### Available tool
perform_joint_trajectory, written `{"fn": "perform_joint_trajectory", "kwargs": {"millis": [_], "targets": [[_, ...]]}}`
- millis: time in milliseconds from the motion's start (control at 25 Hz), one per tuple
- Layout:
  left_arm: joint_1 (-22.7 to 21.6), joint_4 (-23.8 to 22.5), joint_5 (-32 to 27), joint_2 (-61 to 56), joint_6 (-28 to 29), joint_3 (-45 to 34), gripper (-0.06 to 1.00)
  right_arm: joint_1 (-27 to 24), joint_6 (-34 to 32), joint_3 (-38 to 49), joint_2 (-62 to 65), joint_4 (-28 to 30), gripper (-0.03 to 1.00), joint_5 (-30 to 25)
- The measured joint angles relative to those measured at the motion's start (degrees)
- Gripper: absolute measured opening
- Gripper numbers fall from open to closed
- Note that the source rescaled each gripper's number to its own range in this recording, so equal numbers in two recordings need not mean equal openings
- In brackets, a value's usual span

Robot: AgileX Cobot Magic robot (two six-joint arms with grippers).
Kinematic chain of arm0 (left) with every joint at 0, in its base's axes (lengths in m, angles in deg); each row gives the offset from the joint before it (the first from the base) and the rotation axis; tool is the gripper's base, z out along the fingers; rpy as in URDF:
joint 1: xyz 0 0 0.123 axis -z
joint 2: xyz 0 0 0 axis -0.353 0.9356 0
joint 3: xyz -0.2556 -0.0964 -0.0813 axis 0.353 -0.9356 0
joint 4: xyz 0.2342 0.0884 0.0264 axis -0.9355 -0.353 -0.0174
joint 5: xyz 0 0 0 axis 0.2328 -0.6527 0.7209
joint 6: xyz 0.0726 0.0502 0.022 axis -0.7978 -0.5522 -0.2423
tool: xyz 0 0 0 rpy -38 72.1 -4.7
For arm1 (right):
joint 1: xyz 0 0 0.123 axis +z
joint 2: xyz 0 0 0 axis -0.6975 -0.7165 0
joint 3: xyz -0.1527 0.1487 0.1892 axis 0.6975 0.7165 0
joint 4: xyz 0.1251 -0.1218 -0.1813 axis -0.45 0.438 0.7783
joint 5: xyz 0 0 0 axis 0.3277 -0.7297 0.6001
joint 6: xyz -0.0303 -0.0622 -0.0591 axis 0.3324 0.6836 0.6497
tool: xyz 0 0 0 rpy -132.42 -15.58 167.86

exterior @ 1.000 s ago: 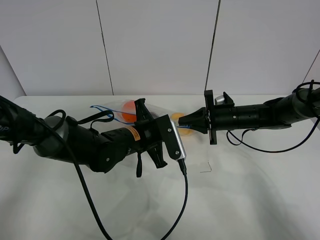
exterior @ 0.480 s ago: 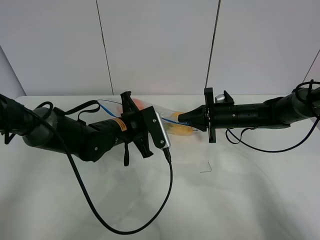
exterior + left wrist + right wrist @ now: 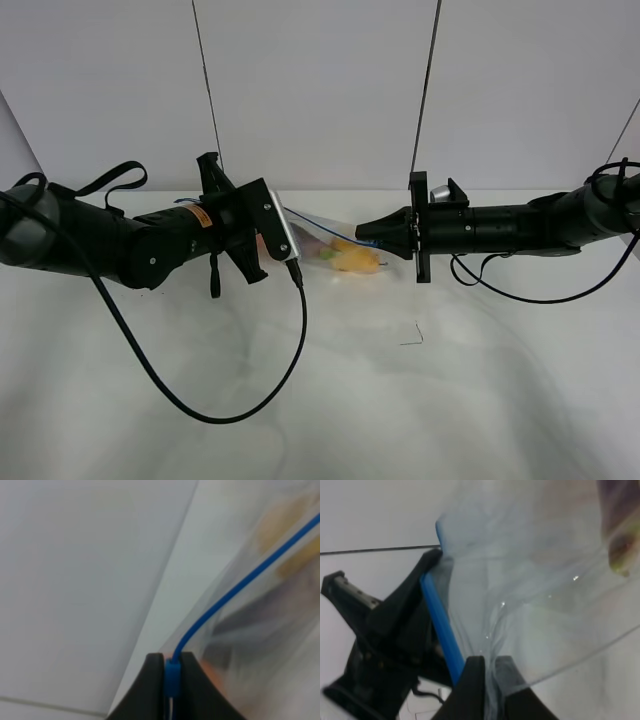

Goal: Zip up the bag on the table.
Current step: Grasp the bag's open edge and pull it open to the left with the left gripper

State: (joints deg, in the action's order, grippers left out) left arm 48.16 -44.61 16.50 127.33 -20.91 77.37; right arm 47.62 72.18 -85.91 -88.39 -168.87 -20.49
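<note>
While it is stretched between the two hands, the bag (image 3: pixel 338 256) sits low over the white counter (image 3: pixel 480 400); whether its underside touches cannot be told. Its blue zipper strip (image 3: pixel 235 587) runs taut along the upper edge, and a yellow toy piece (image 3: pixel 357 263) shows through the plastic. Partway along the bag the left hand (image 3: pixel 172 670) is pinched tight on the strip's blue slider. At one end the right hand (image 3: pixel 489 677) is closed on the clear plastic just beside the strip. A black cable (image 3: pixel 230 405) loops across the counter in front of the bag.
</note>
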Motion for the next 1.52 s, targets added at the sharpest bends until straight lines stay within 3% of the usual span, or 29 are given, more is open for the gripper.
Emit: {"fn": "perform_joint_trajectory", "kwargs": {"millis": [560, 1520], "targets": [[-13.5, -0.3, -0.5, 0.0, -0.1, 0.0, 0.0, 0.1, -0.2, 0.0, 0.0, 0.1, 0.0, 0.1], [-17.1, 0.1, -0.7, 0.8, -0.1, 0.0, 0.0, 0.2, -0.2, 0.0, 0.0, 0.6, 0.0, 0.2]]}}
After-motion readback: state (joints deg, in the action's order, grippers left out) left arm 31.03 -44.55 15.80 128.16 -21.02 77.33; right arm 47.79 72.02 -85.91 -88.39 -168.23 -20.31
